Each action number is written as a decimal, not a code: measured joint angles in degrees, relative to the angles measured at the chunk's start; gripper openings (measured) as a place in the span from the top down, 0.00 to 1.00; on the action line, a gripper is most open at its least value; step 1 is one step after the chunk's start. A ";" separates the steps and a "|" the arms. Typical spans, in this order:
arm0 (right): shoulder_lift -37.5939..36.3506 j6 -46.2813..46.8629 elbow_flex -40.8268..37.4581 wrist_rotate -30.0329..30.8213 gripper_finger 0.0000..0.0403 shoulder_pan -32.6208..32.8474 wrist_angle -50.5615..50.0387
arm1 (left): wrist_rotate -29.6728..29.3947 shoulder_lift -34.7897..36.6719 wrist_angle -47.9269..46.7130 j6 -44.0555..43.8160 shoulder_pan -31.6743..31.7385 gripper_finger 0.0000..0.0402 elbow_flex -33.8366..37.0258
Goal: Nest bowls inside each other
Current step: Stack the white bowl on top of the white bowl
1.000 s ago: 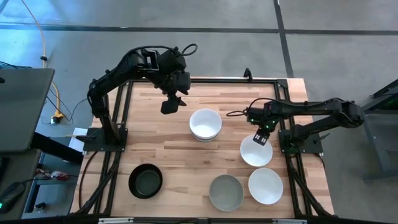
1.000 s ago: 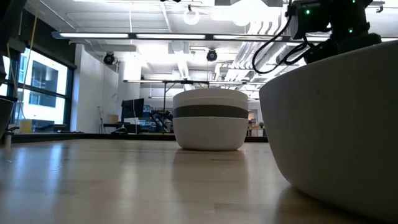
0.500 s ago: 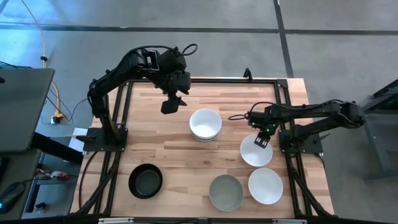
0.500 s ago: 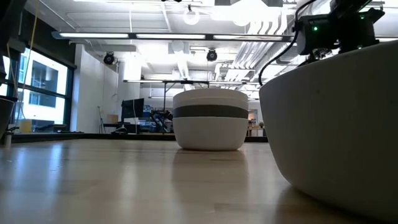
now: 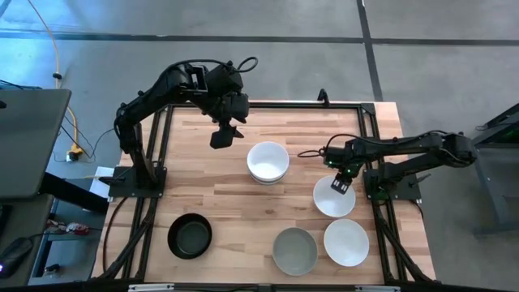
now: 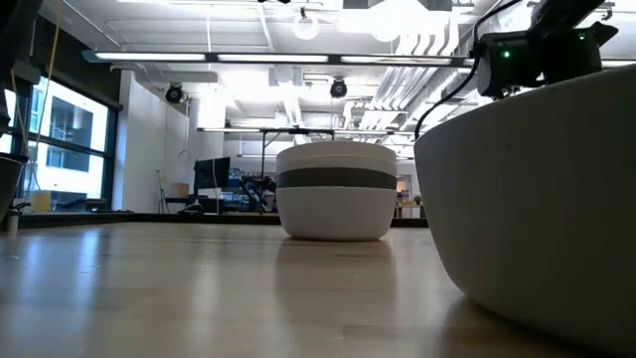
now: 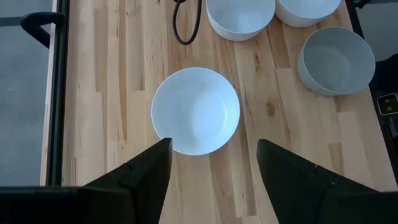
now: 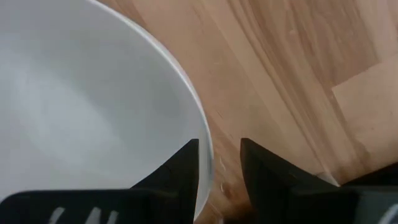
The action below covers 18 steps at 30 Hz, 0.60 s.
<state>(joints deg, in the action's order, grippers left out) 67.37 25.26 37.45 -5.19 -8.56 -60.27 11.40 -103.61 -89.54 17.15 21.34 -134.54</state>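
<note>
The right gripper point(image 5: 342, 184) straddles the rim of a white bowl point(image 5: 333, 197) near the table's point(image 5: 203, 166) right edge, fingers narrowly parted, 1 inside and 1 outside (a rim pinch suits lifting). The nested stack point(image 5: 268, 161) sits mid-table, probably the destination. The left gripper point(image 5: 225, 136) hovers part open, empty, toward the far edge.

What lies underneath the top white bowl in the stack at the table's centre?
The top white bowl sits nested in a grey bowl, showing only as a band, which rests in another white bowl. The low view shows only these rims; their insides are hidden.
</note>
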 joint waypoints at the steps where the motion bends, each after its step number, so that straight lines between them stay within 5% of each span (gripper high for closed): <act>1: -0.01 -0.01 0.01 -0.25 0.73 0.00 -0.02 | 0.00 0.00 0.00 0.00 0.00 0.44 0.00; 6: -0.01 -0.85 0.39 -1.16 0.76 0.00 0.45 | 0.00 0.00 0.00 0.15 0.00 0.44 0.00; 12: -0.01 -1.75 0.39 -1.55 0.97 0.00 0.52 | 0.00 0.00 0.00 0.17 0.00 0.44 0.00; 18: -0.01 -1.28 0.39 -2.03 0.98 -0.02 0.81 | 0.00 0.00 0.00 0.17 0.00 0.44 0.00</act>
<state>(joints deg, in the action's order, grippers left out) 67.35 23.98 37.85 -7.22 -8.58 -59.46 11.40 -103.61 -89.54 17.32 21.34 -134.54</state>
